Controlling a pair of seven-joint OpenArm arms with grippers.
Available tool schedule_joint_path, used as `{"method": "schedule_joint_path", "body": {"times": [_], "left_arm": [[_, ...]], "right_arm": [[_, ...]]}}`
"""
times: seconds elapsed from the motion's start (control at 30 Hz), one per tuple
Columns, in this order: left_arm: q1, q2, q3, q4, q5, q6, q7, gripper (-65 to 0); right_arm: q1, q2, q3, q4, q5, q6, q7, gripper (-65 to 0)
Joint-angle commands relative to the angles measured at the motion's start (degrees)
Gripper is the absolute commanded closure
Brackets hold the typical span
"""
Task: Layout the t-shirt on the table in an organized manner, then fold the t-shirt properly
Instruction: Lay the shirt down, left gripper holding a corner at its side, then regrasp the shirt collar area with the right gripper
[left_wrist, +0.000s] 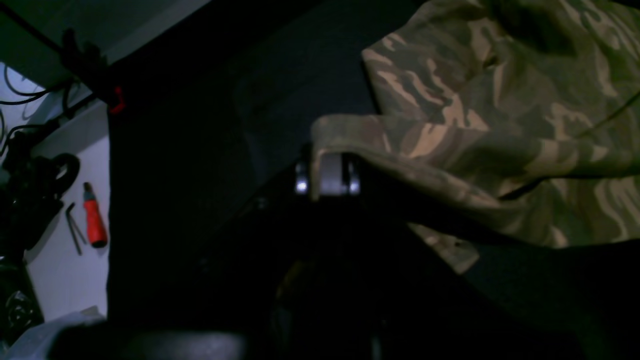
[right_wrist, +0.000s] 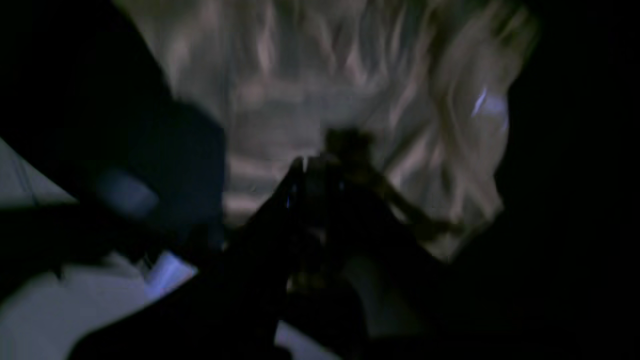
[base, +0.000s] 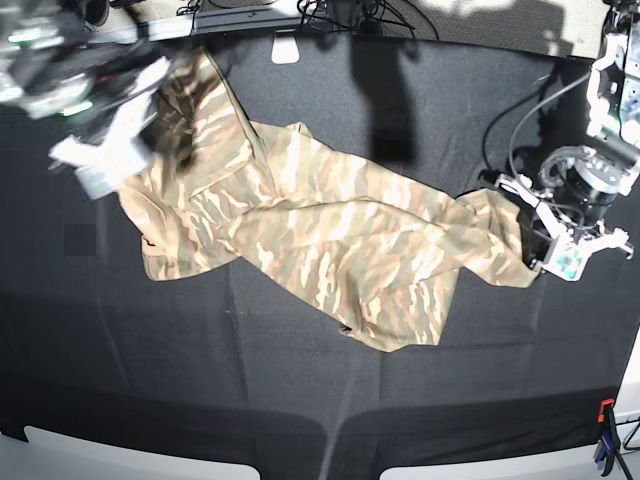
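Note:
The camouflage t-shirt (base: 330, 235) lies stretched in a crumpled band across the black table (base: 300, 390), from the far left to the right. At the shirt's right end my left gripper (base: 527, 243) is shut on the fabric. In the left wrist view the cloth (left_wrist: 475, 125) drapes over the closed fingertips of that gripper (left_wrist: 327, 175). My right gripper (base: 160, 100), blurred by motion, is shut on the shirt's upper left end and holds it raised. The right wrist view is smeared, showing the t-shirt (right_wrist: 325, 85) hanging past the shut gripper (right_wrist: 320, 167).
A red-handled screwdriver (left_wrist: 94, 217) and hex keys (left_wrist: 75, 230) lie on the white surface beyond the table's edge. A red clamp (left_wrist: 117, 100) grips that edge. An orange and blue clamp (base: 603, 430) sits at the near right corner. Cables (base: 340, 12) run along the far edge.

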Motion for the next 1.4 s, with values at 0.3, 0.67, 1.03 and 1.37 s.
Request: {"method": "schedule_joint_path", "body": {"times": [0.3,0.67,1.03,1.37], "left_arm": [[-0.61,-0.81,-0.46,0.94,0.13,0.28,-1.36,0.0],[-0.63,-0.79,-0.46,0.94,0.15,0.26,-1.38,0.0],[-0.63,-0.79,-0.46,0.94,0.15,0.26,-1.36,0.0],[-0.63,-0.79,-0.46,0.94,0.13,0.26,-1.36,0.0]], "right_arm": [[-9.86,0.66,-25.35,0.98,-38.53,-17.09,17.2,0.0],[-9.84,0.74,-36.41,0.9,-47.45,-29.66,16.11,-10.4],[-9.84,0.74,-33.79,0.85,-42.45,-29.68,16.13,-34.7],[-9.81,0.74,-31.1,0.74,-37.13,-29.66,18.4,-34.4]]}}
